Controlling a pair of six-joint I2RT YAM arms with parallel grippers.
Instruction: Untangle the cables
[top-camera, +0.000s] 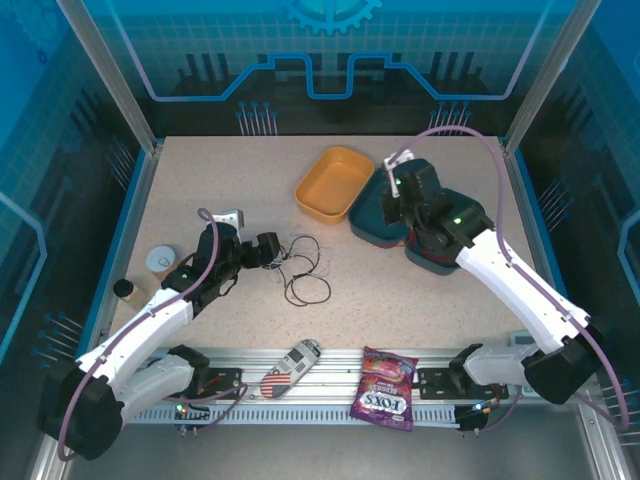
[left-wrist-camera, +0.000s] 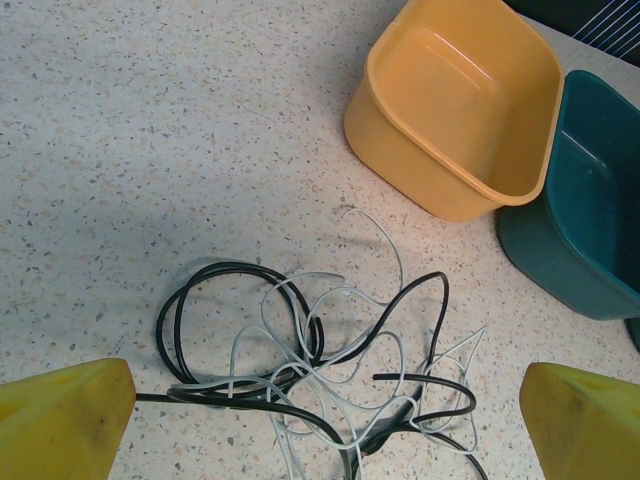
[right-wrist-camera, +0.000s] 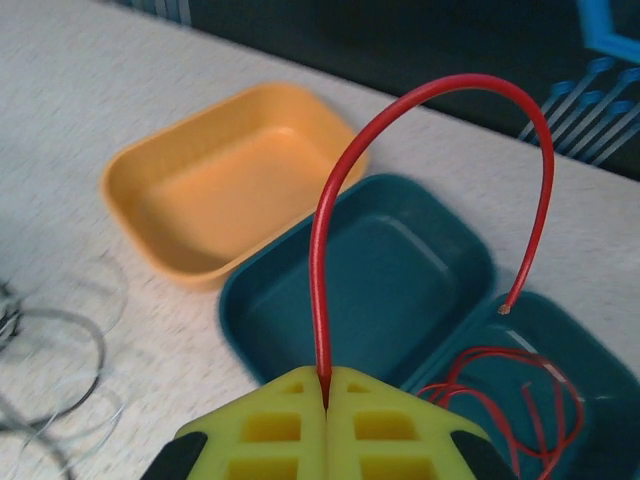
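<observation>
The black cable (left-wrist-camera: 250, 275) and the white cable (left-wrist-camera: 345, 300) lie tangled together on the speckled table, seen from above as one loopy heap (top-camera: 303, 268). My left gripper (left-wrist-camera: 320, 430) hovers just left of that heap, wide open, one yellow fingertip (left-wrist-camera: 60, 420) on each side and nothing between them. My right gripper (right-wrist-camera: 326, 395) is shut on the red cable (right-wrist-camera: 330, 200), which arches up over the nearer teal bin (right-wrist-camera: 300, 330). The rest of the red cable lies looped in the second teal bin (right-wrist-camera: 590, 330). From above, the right gripper (top-camera: 393, 195) is over the teal bins.
An empty orange bin (top-camera: 333, 182) stands left of the teal bins (top-camera: 372, 222). A paper cup (top-camera: 160, 260) and a small dark cap (top-camera: 125, 289) sit at the left edge. A candy bag (top-camera: 385, 388) and a flag-patterned object (top-camera: 290, 367) lie on the front rail.
</observation>
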